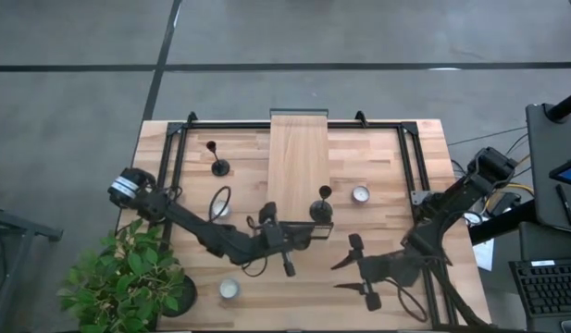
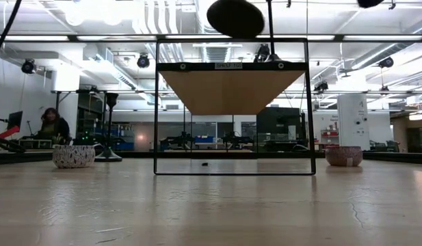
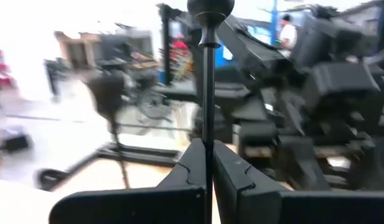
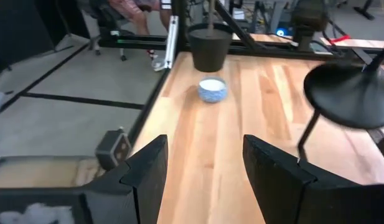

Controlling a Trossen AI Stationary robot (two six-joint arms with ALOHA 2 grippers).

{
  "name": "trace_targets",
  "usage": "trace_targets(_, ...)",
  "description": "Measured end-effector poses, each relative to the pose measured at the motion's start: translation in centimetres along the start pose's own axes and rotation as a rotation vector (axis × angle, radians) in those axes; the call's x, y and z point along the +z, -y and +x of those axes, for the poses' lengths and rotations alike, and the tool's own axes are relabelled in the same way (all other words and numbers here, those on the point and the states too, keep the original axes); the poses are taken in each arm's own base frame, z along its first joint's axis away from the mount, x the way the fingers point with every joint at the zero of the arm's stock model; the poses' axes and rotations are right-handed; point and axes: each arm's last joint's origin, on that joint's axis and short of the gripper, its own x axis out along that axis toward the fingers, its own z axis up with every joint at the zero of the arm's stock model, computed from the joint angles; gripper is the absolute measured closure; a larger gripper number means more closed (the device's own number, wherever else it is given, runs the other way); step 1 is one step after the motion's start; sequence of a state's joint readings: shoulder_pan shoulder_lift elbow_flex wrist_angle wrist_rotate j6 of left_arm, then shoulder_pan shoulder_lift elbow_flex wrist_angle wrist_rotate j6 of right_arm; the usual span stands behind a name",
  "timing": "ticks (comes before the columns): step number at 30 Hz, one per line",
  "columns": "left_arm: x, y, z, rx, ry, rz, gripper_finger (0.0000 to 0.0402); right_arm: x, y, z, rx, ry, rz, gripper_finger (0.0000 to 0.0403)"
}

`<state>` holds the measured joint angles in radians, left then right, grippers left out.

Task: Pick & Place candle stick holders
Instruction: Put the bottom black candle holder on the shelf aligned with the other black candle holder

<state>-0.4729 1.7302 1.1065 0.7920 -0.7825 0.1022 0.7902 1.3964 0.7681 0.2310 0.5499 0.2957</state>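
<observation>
Left hand [image 3: 207,171] pinching thin matte-black candle stick holder [image 3: 208,74] stem | right hand [image 4: 204,168] agape

In the left wrist view, the room beyond the held candle stick holder [image 3: 208,74] is smeared by blur, and its base is out of frame. In the low view, only a dark disc base [image 2: 235,16] is seen, cut by the top edge. In the right wrist view, the held holder's disc [image 4: 348,96] is cropped at the side.

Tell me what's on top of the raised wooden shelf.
A candle stick holder stands on the wooden shelf. The left gripper holds another candle stick holder at its edge; the table beneath the shelf is hidden from above.
</observation>
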Motion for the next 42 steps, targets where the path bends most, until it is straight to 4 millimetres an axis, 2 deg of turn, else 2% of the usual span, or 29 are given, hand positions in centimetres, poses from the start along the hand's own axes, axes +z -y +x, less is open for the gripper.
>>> trace_targets(7,0.3,-0.7,-0.7,0.066,0.082,0.012,0.0401,-0.2,-0.1,-0.1,0.004,-0.001,0.001,0.02)
trace_targets(18,-0.5,-5.1,-2.0,0.164,0.136,-0.036,0.04,-0.2,-0.1,-0.1,0.002,0.002,-0.001,0.02)
trace_targets(25,-1.7,-7.3,-1.7,0.187,0.119,-0.051,0.0399,-0.3,0.0,-0.1,0.001,0.002,-0.001,0.0199)
trace_targets(31,-2.7,-8.1,-1.4,0.167,0.109,-0.085,0.0398,-0.4,0.1,-0.1,-0.023,0.004,-0.004,0.0199)
trace_targets(42,-3.0,-8.2,-1.1,0.109,0.116,-0.114,0.0398,-0.6,0.2,-0.1,-0.026,0.002,-0.009,0.0199)
